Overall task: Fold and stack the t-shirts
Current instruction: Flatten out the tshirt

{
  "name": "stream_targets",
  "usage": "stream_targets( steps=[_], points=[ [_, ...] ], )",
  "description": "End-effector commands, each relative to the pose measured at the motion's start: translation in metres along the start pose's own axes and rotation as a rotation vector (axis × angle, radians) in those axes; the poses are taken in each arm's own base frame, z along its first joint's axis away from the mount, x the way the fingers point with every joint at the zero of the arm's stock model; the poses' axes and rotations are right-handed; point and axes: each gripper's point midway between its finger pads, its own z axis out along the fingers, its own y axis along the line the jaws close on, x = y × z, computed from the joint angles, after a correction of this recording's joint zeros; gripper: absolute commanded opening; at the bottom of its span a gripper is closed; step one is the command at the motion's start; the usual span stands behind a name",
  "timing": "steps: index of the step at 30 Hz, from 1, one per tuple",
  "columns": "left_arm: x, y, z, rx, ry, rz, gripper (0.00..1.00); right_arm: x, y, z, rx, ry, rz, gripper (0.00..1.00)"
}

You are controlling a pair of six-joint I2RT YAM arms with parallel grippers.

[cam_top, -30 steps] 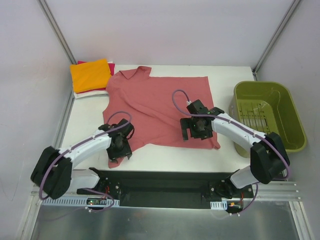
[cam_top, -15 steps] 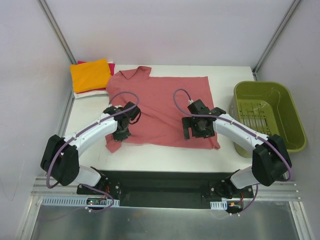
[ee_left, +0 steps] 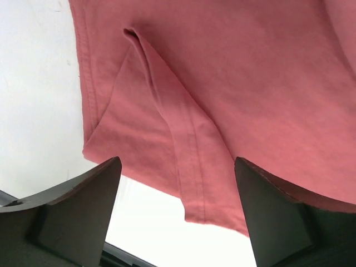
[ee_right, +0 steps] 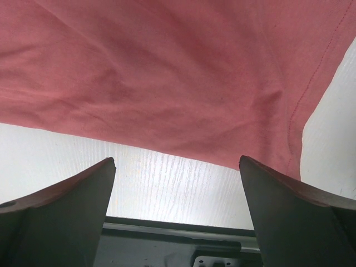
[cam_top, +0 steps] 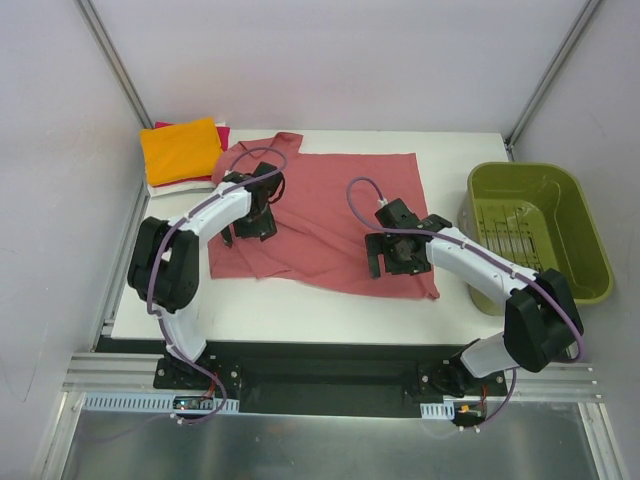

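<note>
A large salmon-red t-shirt (cam_top: 330, 200) lies spread on the white table (cam_top: 300, 305), collar at the back left. My left gripper (cam_top: 250, 215) hovers over its left part, open and empty. In the left wrist view (ee_left: 178, 222) the shirt (ee_left: 233, 83) shows a folded seam strip and its edge on the table. My right gripper (cam_top: 390, 258) is over the shirt's front right part, open and empty. The right wrist view (ee_right: 178, 217) shows the shirt's edge (ee_right: 167, 72) just beyond it. Folded orange (cam_top: 180, 148), magenta (cam_top: 222, 130) and white (cam_top: 165, 186) shirts are stacked at the back left.
An olive-green plastic basket (cam_top: 575, 270) stands at the table's right edge, close to my right arm. The table's front edge and the black mounting rail (cam_top: 320, 365) lie just below the shirt. Frame posts rise at the back corners.
My left gripper moved from the shirt's front-left corner back toward the collar. The front-left flap came back with it and now lies folded in. The right arm barely moved.
</note>
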Motion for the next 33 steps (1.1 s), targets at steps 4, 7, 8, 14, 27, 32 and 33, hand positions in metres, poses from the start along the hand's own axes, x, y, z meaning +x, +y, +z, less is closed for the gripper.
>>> stream_targets(
  steps=[4, 7, 8, 14, 27, 32, 33],
  points=[
    [0.034, -0.003, -0.053, 0.319, 0.008, -0.056, 0.89, -0.001, -0.002, -0.011, 0.004, -0.026, 0.013, 0.98],
    [0.064, -0.011, -0.053, 0.439, 0.064, -0.082, 0.89, 0.000, -0.001, -0.008, 0.002, -0.019, 0.012, 0.98],
    [0.071, -0.012, -0.050, 0.450, 0.084, -0.090, 0.89, 0.000, -0.001, -0.008, 0.002, -0.015, 0.013, 0.98],
    [0.093, -0.029, -0.027, 0.488, 0.171, -0.119, 0.66, -0.001, -0.002, -0.010, 0.001, -0.026, 0.014, 0.98],
    [0.090, -0.037, -0.006, 0.426, 0.191, -0.141, 0.15, 0.006, -0.010, -0.014, 0.027, -0.034, 0.034, 0.98],
    [0.091, -0.035, -0.011, 0.443, 0.187, -0.146, 0.00, 0.007, -0.011, -0.013, 0.036, -0.032, 0.038, 0.98],
    [0.092, -0.035, -0.013, 0.449, 0.188, -0.146, 0.00, 0.007, -0.012, -0.013, 0.035, -0.031, 0.039, 0.98]
  ],
)
